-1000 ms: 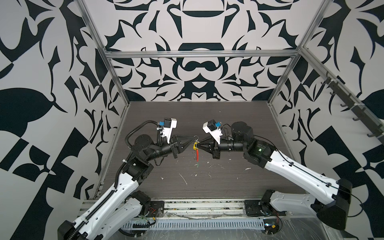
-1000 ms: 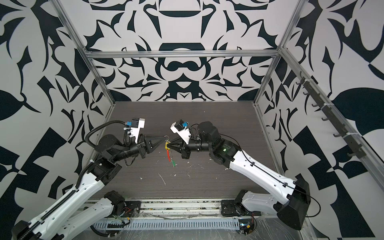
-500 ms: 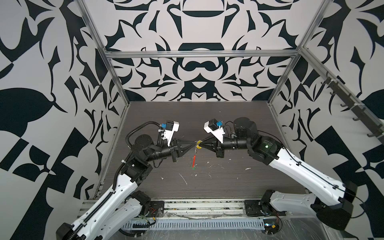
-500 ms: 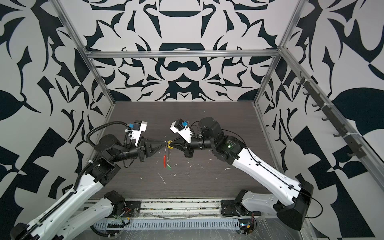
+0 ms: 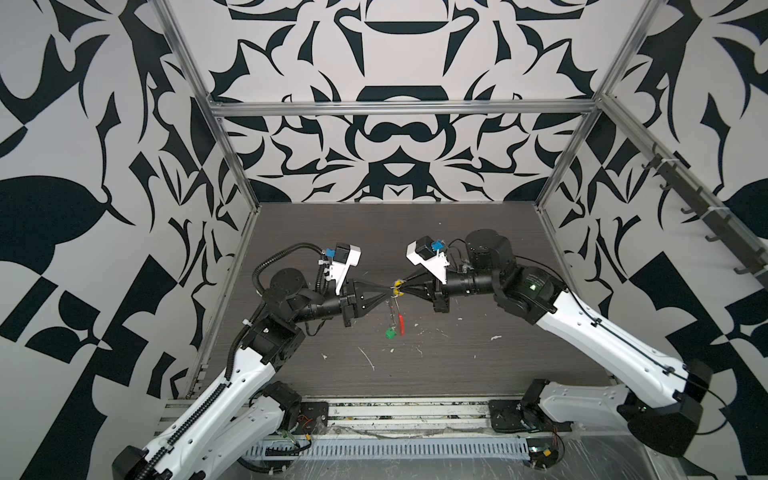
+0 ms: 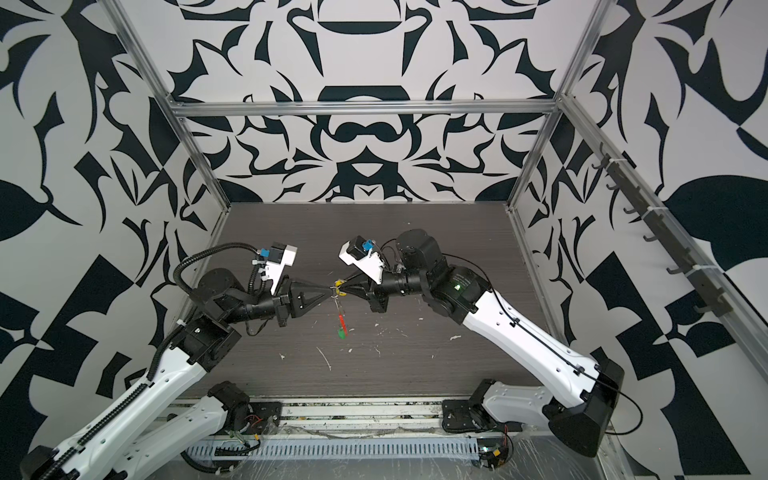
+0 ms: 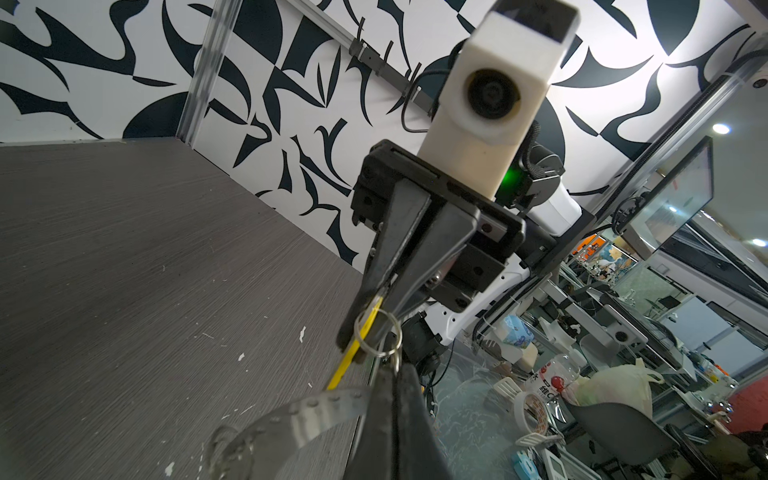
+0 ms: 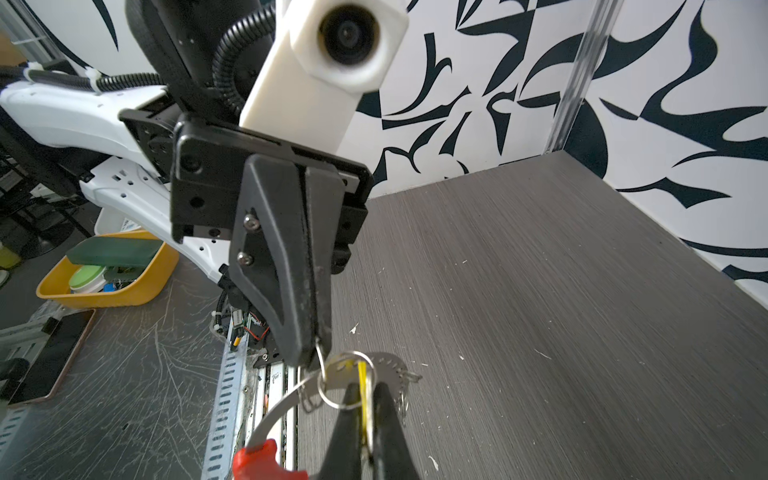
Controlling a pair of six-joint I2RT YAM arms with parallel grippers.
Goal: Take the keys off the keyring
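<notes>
Both grippers meet tip to tip above the middle of the table. My left gripper (image 5: pixel 390 291) (image 7: pixel 397 368) is shut on a small silver ring (image 7: pixel 378 334) of the keyring. My right gripper (image 5: pixel 404 289) (image 8: pixel 365 388) is shut on the yellow key (image 5: pixel 397 287) (image 8: pixel 364 380), which is threaded on a small ring (image 8: pixel 347 380). The grey hoop hangs below them in both top views, with its red sleeve (image 5: pixel 401 324) (image 6: pixel 340 320) low down. The green key (image 5: pixel 390 333) (image 6: pixel 340 333) dangles at the bottom. In the right wrist view the hoop's band (image 8: pixel 274 411) curves down to the red sleeve (image 8: pixel 257 461).
White scraps (image 5: pixel 368 357) lie scattered on the dark wood-grain table (image 5: pixel 457 374). Patterned walls with aluminium posts (image 5: pixel 241 174) enclose three sides. A slotted cable rail (image 5: pixel 395 449) runs along the front edge. A yellow tray (image 8: pixel 108 286) sits outside the cell.
The right arm has shifted and turned a little, so the yellow key head now shows between the tips. The hanging hoop has swung slightly. Both grips are unchanged.
</notes>
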